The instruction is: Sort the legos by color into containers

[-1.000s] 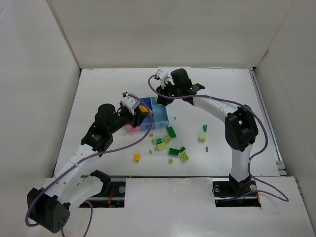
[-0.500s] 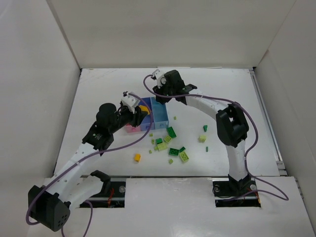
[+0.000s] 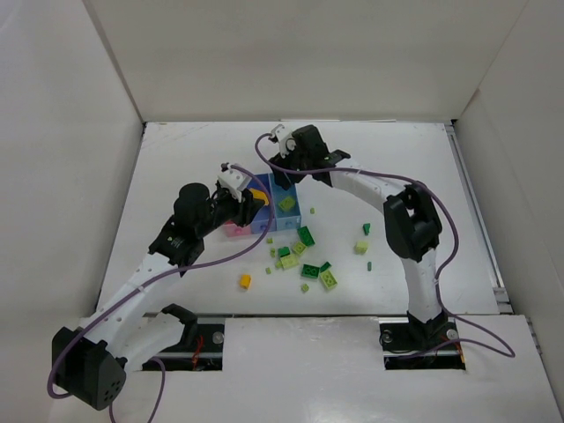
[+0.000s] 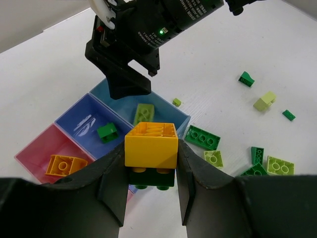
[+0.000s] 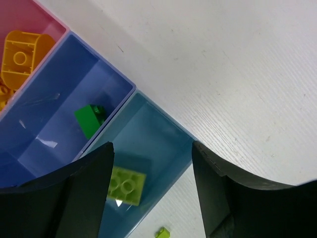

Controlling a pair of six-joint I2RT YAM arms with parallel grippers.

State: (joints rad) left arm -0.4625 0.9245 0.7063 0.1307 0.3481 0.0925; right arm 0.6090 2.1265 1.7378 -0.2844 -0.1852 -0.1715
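Note:
My left gripper point(image 4: 150, 154) is shut on an orange-yellow lego point(image 4: 151, 144) with a dark green lego point(image 4: 151, 179) stuck under it, held in the air near the containers point(image 3: 264, 216). The pink bin point(image 4: 34, 151) holds an orange lego point(image 4: 66, 165). In the periwinkle bin point(image 4: 79, 119) lies a dark green lego point(image 4: 107, 131). My right gripper point(image 5: 151, 148) stands open above the light blue bin point(image 5: 158, 131), nothing between its fingers. A pale lime lego point(image 5: 126, 186) lies in that bin below it.
Loose legos lie scattered on the white table in front and right of the bins: a dark green one point(image 3: 305, 236), a lime one point(image 3: 328, 278), an orange one point(image 3: 245, 281), and several more out to the right point(image 3: 361, 248). White walls enclose the table.
The right gripper shifted left over the light blue bin and opened. A lime lego now lies in that bin. The left gripper still holds its stacked legos.

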